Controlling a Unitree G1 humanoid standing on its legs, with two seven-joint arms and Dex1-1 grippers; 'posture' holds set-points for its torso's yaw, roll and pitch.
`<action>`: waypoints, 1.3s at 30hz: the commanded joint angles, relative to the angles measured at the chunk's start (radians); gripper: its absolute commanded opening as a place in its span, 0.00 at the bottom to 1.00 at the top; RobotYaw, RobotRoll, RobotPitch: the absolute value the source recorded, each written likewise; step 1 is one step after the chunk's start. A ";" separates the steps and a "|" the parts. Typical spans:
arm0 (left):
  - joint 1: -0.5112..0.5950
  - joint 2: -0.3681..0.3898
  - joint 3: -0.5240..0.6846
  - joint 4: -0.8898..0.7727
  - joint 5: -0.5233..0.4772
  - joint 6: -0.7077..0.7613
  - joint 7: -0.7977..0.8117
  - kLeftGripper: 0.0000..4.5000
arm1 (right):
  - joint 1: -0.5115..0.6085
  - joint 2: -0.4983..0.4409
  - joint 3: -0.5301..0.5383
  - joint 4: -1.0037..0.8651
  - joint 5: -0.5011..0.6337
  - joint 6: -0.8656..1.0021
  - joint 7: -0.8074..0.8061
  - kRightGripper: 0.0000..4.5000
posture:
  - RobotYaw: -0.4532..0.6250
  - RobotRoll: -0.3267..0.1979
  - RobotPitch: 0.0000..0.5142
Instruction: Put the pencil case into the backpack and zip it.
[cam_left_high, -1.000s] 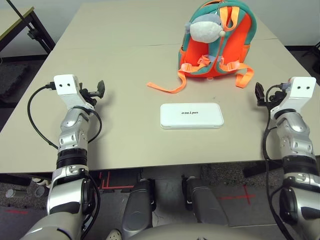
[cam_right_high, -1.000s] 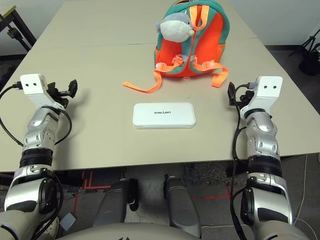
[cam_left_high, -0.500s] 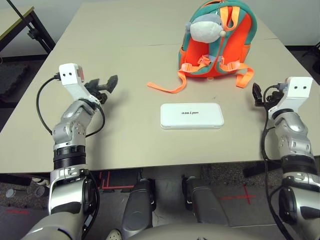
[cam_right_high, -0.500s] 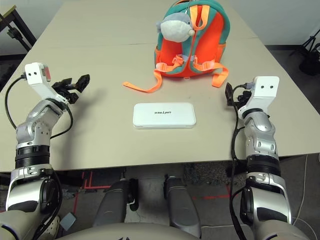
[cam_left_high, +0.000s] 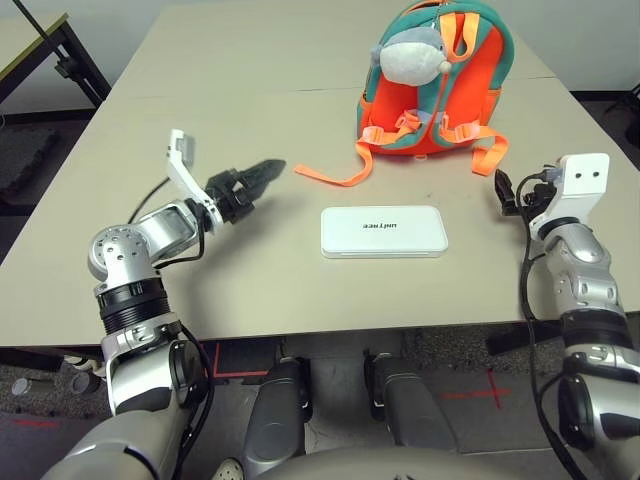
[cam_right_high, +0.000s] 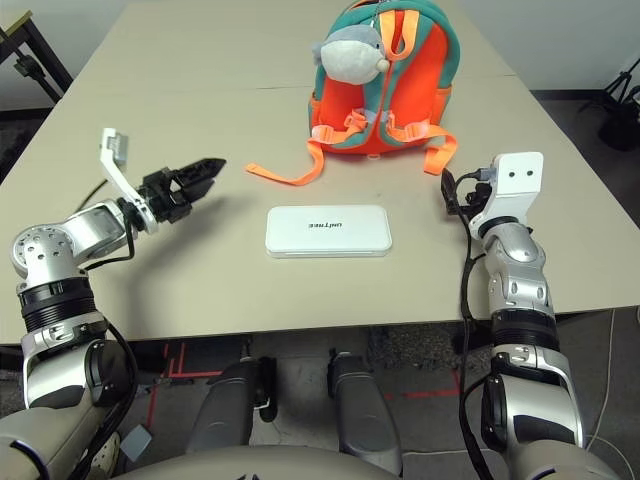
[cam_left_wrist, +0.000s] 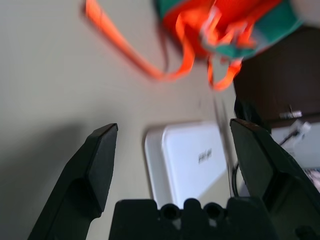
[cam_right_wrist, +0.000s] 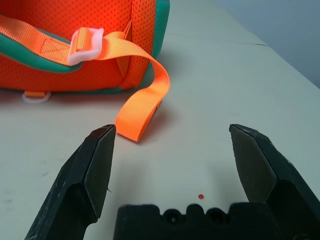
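Observation:
The white pencil case (cam_left_high: 383, 231) lies flat near the middle of the table, its small dark lettering facing up. Behind it the orange and teal backpack (cam_left_high: 440, 90) rests with its strap side up and a grey plush shark (cam_left_high: 412, 52) on top. One long orange strap (cam_left_high: 330, 175) trails off it across the table to the left. My left gripper (cam_left_high: 265, 172) hovers open to the left of the case, pointing toward it and the strap end. In the left wrist view the case (cam_left_wrist: 195, 160) shows between its fingers (cam_left_wrist: 97, 165). My right gripper (cam_left_high: 505, 190) is open, right of the case, near a short strap end (cam_right_wrist: 142, 117).
The beige table (cam_left_high: 250, 290) runs well past the backpack, with a seam across it behind the bag. Its front edge lies just below the case. Another table (cam_left_high: 30, 40) with dark legs stands at the far left.
My left arm has swung in from the table's left side toward the middle, bringing its open gripper close to the case and the long strap. My right gripper has edged slightly inward.

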 joint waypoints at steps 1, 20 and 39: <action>-0.019 -0.008 0.024 0.048 -0.010 0.060 0.015 1.00 | 0.029 -0.002 0.007 -0.025 -0.008 0.013 0.000 1.00 | 0.34 0.62 0.26; -0.108 -0.029 -0.056 0.273 0.094 0.107 -0.102 1.00 | 0.058 0.012 0.018 -0.063 -0.008 0.038 -0.005 1.00 | 0.31 0.62 0.27; -0.109 -0.037 -0.092 0.331 0.202 0.045 -0.176 1.00 | 0.128 -0.111 0.131 -0.222 -0.053 0.213 0.164 0.46 | 0.31 0.62 0.27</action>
